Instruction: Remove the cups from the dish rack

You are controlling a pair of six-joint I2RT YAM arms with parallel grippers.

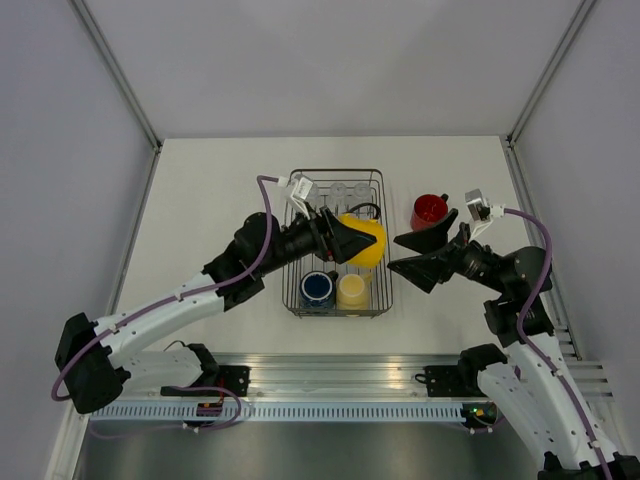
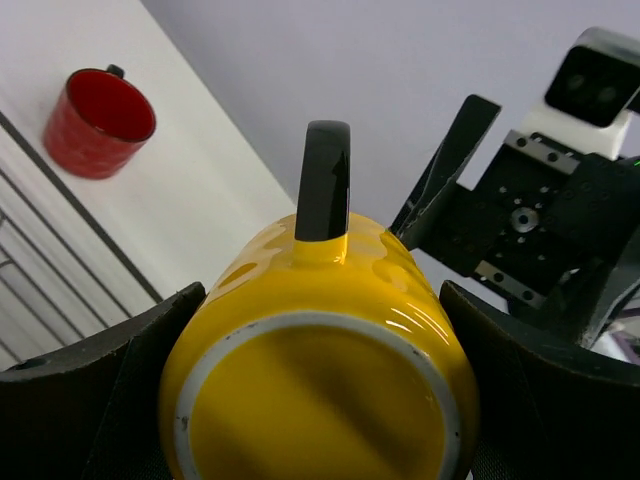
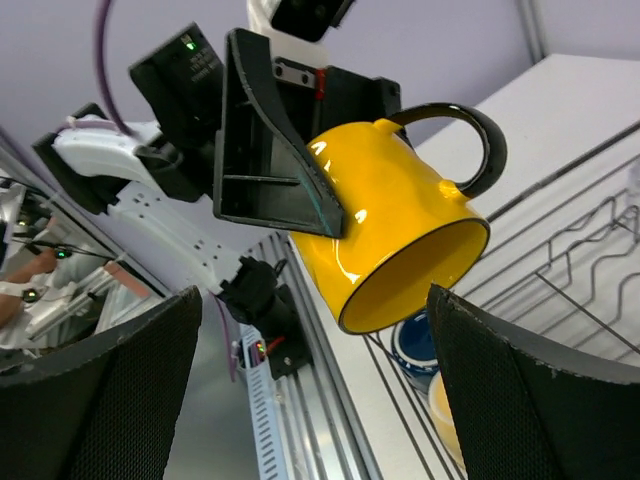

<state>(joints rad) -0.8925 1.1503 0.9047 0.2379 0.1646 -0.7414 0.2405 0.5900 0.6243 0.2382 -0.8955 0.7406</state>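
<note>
The dish rack [image 1: 336, 171] sat mid-table. Over its three-o'clock edge the left gripper [image 1: 358, 242] clamped the yellow mug [image 3: 390, 225], which was tipped sideways. The right gripper [image 1: 392, 252] gaped empty alongside. The red mug [image 1: 430, 211] stood on the table at two o'clock. Inside the rack, the blue mug [image 1: 318, 287] and cream mug [image 1: 352, 290] sat at six and the clear tumblers [image 1: 340, 190] at twelve.

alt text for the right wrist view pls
A yellow mug, held sideways in the left gripper, hangs above the dish rack with its black handle up and its mouth towards the camera. A dark blue mug sits in the rack below; the right gripper's open fingers frame the bottom corners.
</note>
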